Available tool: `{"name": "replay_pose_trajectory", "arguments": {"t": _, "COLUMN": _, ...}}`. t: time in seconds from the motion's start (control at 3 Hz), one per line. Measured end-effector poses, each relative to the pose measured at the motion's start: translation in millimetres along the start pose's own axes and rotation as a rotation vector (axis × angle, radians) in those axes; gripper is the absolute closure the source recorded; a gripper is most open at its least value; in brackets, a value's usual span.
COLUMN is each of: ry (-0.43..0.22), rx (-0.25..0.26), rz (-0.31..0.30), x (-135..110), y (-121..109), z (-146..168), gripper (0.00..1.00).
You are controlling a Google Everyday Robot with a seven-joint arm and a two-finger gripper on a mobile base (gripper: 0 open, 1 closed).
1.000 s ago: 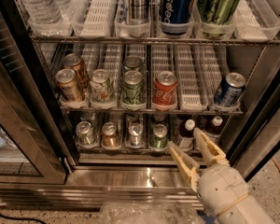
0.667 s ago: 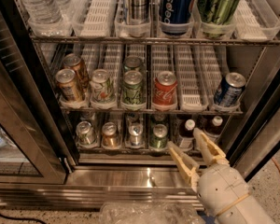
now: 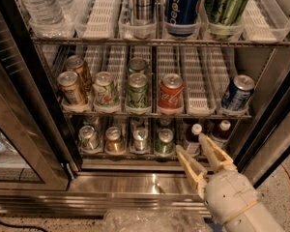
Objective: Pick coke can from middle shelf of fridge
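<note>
The coke can [image 3: 170, 94], red with white script and a silver top, stands upright at the front of the middle shelf [image 3: 198, 88], right of centre. The fridge [image 3: 150, 182] stands open with its steel base below. My gripper [image 3: 197, 150] is low at the right, in front of the bottom shelf and below and right of the coke can. Its two tan fingers [image 3: 189, 168] are spread apart and hold nothing.
Left of the coke can stand green cans [image 3: 137, 90], a pale can [image 3: 105, 88] and orange cans [image 3: 71, 87]; a blue can [image 3: 238, 93] stands at right. Tall cans [image 3: 182, 6] and water bottles [image 3: 41, 6] sit above. Small cans and dark bottles [image 3: 193, 138] fill the bottom shelf. The glass door [image 3: 14, 129] is at left.
</note>
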State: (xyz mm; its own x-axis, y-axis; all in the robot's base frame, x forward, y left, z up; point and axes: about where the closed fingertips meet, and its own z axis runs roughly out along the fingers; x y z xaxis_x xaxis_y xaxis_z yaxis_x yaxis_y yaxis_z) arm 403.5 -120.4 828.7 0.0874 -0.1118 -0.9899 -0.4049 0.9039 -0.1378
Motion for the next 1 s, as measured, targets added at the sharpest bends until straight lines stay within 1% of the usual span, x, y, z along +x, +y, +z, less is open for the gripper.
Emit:
{"name": "replay_pose_trajectory", "arguments": {"t": 0.33, "ry": 0.000, "rx": 0.000, "rz": 0.000, "x": 0, "y": 0, "z": 0, "gripper": 0.62}}
{"name": "replay_pose_trajectory", "arguments": {"t": 0.67, "ry": 0.001, "rx": 0.001, "rz": -0.003, "x": -2, "y": -2, "z": 4, "gripper": 0.58}}
{"name": "replay_pose_trajectory", "arguments": {"t": 1.0, "ry": 0.000, "rx": -0.010, "rz": 0.001, "x": -5, "y": -2, "z": 10, "gripper": 0.39}}
